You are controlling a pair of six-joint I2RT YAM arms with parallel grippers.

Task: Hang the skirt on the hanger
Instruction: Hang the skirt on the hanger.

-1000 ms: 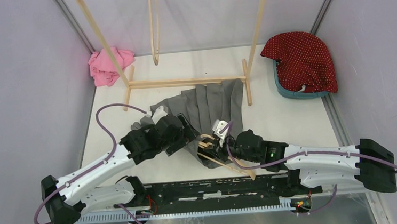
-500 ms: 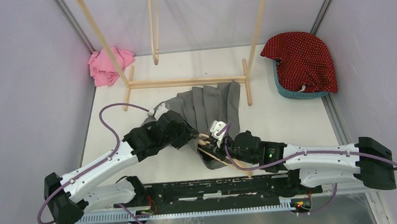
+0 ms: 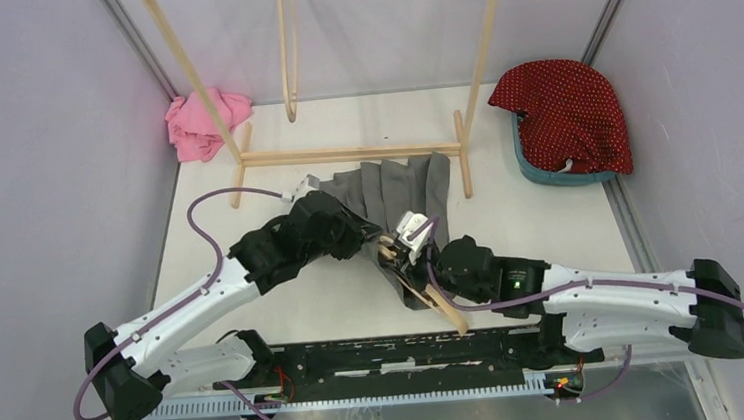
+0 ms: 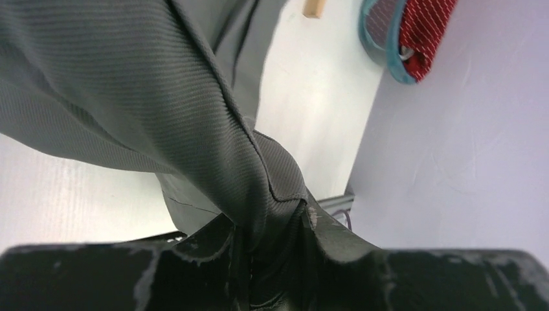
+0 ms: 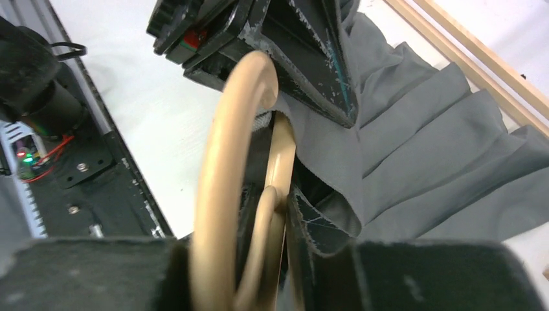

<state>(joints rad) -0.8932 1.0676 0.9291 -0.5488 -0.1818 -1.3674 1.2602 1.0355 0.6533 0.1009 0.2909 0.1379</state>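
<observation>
The grey pleated skirt lies on the table in front of the rack, with its near end bunched between the two arms. My left gripper is shut on a fold of the skirt, and the cloth is pinched between its jaws. The pale wooden hanger slants toward the near edge. In the right wrist view the hanger's hook curves up in front of the camera. My right gripper is opening around the hanger's neck, right against the left gripper and the skirt.
A wooden clothes rack stands across the back, with a second hanger hung on it. A pink cloth lies at the back left. A red dotted garment fills a teal basket at the back right. Walls close both sides.
My left gripper moved right and away from me, then shut on the skirt's near fold. The skirt stayed in front of the rack. The hanger in my right gripper swung to a steeper slant.
</observation>
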